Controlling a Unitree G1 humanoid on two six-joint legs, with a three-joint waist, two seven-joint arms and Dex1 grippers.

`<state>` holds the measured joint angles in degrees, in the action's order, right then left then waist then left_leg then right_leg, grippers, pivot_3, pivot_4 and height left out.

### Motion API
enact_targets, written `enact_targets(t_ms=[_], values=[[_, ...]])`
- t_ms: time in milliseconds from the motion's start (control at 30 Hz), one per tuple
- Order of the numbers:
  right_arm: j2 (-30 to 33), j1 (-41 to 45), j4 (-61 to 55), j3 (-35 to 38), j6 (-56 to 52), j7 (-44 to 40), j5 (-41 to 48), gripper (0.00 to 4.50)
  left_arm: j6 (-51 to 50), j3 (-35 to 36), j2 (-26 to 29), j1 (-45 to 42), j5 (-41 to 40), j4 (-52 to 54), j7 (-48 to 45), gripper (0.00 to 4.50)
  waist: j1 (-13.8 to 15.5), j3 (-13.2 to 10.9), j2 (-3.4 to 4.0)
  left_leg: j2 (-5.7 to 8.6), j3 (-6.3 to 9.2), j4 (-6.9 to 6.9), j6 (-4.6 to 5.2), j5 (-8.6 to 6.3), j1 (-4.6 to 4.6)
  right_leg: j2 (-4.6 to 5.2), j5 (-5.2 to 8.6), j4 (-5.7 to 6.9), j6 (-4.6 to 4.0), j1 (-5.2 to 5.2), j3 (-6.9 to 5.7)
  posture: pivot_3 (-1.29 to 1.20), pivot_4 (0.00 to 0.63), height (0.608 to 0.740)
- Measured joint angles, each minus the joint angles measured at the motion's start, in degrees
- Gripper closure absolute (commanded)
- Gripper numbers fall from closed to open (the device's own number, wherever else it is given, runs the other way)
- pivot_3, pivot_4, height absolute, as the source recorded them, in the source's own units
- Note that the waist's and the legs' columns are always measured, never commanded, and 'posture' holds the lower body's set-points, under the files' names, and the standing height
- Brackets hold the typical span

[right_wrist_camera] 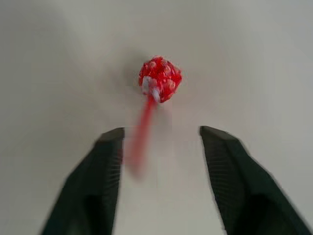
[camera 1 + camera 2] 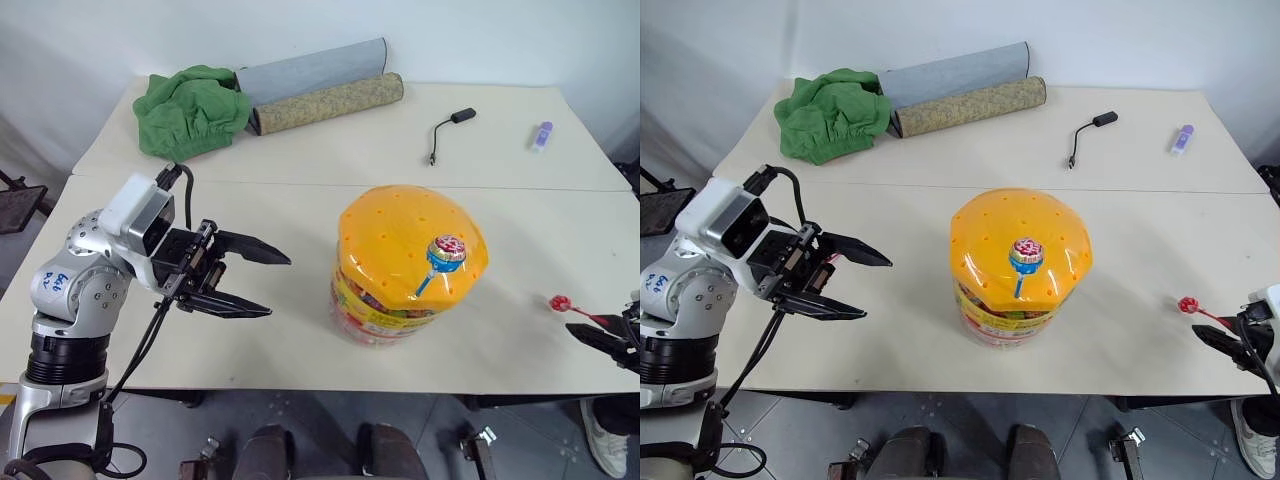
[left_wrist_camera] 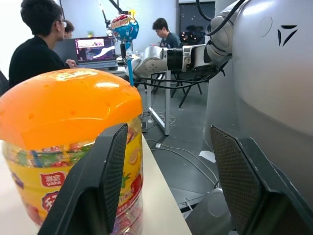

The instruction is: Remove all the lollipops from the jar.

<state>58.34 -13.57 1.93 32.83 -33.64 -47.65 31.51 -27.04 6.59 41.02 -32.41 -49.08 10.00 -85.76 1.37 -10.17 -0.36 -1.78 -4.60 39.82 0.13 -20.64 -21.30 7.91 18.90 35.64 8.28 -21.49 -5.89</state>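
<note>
**One lollipop out, one left standing in the lid**

The red lollipop [image 1: 160, 79] is in the air above the table [image 2: 300, 200] at the right edge, its stick between the spread fingers of the right gripper [image 1: 161, 181], which grips nothing. The blue lollipop [image 2: 446, 252] stands upright in a hole of the jar [image 2: 410, 262] lid, so that one is left to pull. The left gripper [image 2: 250, 280] hangs open and empty, well left of the jar, pointing toward it. I see no other loose lollipops.
</note>
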Motion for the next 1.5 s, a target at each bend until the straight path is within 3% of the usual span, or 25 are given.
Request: enact_targets(t_ms=[33, 200, 333, 467, 567, 800, 933, 1200, 1400, 1500], values=[[0.0, 0.1, 0.0, 1.1, 0.7, -2.1, 0.5, 0.87, 0.0, 0.2, 0.0, 0.0, 0.0, -0.2, 0.0, 1.66, 0.0, 0.0, 0.01, 0.01, 0.00, 0.01, 0.00, 0.00, 0.00, 0.01, 0.00, 0.00, 0.00, 0.00, 0.00, 0.00, 0.150, 0.740], [-0.1, 7.0, -9.4, 12.6, -1.3, -17.1, 17.9, 0.87, -2.0, 2.1, 0.3, 0.6, -1.2, -2.4, 0.5, 1.66, -0.3, -0.1, 0.12, -0.11, 0.16, 0.00, 0.00, 0.00, 0.04, -0.09, 0.00, 0.00, 0.00, 0.02, 0.02, 0.00, 0.150, 0.740], [1.6, 9.4, -19.4, 12.4, -1.1, -21.9, 22.1, 0.87, -1.5, 2.7, 0.1, 2.4, -0.8, -5.5, 0.6, 1.66, 0.0, -0.1, 0.05, -0.10, 0.18, 0.00, -0.03, -0.02, 0.01, -0.10, 0.00, 0.02, 0.00, 0.04, -0.04, 0.00, 0.150, 0.740], [1.2, 15.9, -27.7, 7.3, -0.8, -21.6, 26.8, 0.87, 0.6, 4.5, 0.1, 3.8, 0.1, -8.1, 0.6, 1.66, 0.1, -0.1, 0.03, -0.06, 0.31, 0.09, -0.02, -0.02, -0.02, -0.05, -0.01, 0.03, 0.01, 0.05, -0.05, 0.00, 0.150, 0.740], [-1.0, 24.2, -35.3, -2.7, -0.3, -18.6, 30.8, 0.87, 2.7, 5.5, -0.5, 7.2, 1.1, -8.3, 0.9, 1.66, -0.2, -0.1, 0.03, -0.08, 0.70, 0.07, -0.04, -0.02, -0.02, -0.06, 0.00, 0.08, 0.00, 0.01, -0.07, 0.00, 0.150, 0.740], [-3.0, 35.6, -36.7, -17.0, -0.2, -14.8, 28.8, 0.87, 2.5, 6.3, -0.7, 9.2, 1.0, -4.1, 3.7, 1.66, 0.1, -0.2, -0.05, 0.00, 0.88, 0.17, -0.04, -0.02, -0.12, 0.00, -0.01, 0.10, 0.01, 0.05, -0.10, 0.00, 0.150, 0.740], [-3.9, 39.2, -36.5, -21.1, -0.2, -12.8, 27.3, 1.81, 2.1, 6.3, -0.9, 9.1, 0.8, -1.8, 5.2, 1.66, -0.2, -0.2, -0.05, -0.03, 0.86, 0.17, -0.04, -0.02, -0.08, -0.04, -0.01, 0.15, 0.01, 0.04, -0.11, 0.00, 0.150, 0.740], [-4.4, 38.5, -35.1, -21.0, -0.2, -15.0, 28.0, 4.48, 0.9, 6.3, -2.8, 7.5, -2.3, 3.0, 9.0, 1.66, -0.1, -0.2, -0.07, -0.02, 0.88, 0.18, -0.04, -0.02, -0.07, -0.02, -0.01, 0.14, 0.01, 0.09, -0.10, 0.00, 0.150, 0.740], [-6.3, 37.6, -33.4, -16.1, -1.5, -12.4, 34.8, 4.48, -0.2, 5.7, -3.8, 5.4, -3.8, 5.2, 10.6, 1.66, 0.0, -0.2, -0.07, -0.02, 0.88, 0.18, -0.04, -0.02, -0.08, -0.01, -0.01, 0.15, 0.01, 0.08, -0.11, 0.00, 0.150, 0.740], [-4.0, 36.6, -30.9, -8.1, -5.1, -3.9, 42.1, 4.48, -0.9, 4.7, -4.7, 2.5, -4.9, 5.3, 10.9, 1.66, 0.2, -0.2, -0.09, 0.02, 0.93, 0.22, -0.02, -0.01, -0.14, 0.04, -0.01, 0.15, 0.01, 0.09, -0.14, 0.00, 0.150, 0.740]])
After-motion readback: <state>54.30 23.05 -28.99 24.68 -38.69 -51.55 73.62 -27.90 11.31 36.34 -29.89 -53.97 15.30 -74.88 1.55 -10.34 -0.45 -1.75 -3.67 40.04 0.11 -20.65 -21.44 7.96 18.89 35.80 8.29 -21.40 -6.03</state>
